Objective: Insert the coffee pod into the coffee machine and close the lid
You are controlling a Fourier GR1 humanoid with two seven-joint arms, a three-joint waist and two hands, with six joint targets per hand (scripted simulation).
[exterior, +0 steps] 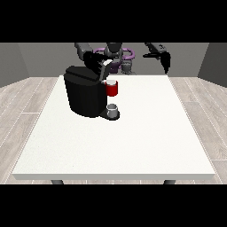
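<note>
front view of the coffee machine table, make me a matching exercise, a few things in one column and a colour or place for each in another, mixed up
Things:
1. coffee machine
2. pod holder
3. cup
4. hand at the view's right

Colour or place:
a. grey, on the machine's base, below the red part
b. raised above the table's far right corner
c. black, on the left half of the table
d. red, on the machine's front

Pairs: 1-c, 2-d, 3-a, 4-b

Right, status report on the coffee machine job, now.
Hand at view's left over the coffee machine, by its lid. Hand at view's right raised, holding nothing. Pod visible in the red holder. Cup under spout.
</note>
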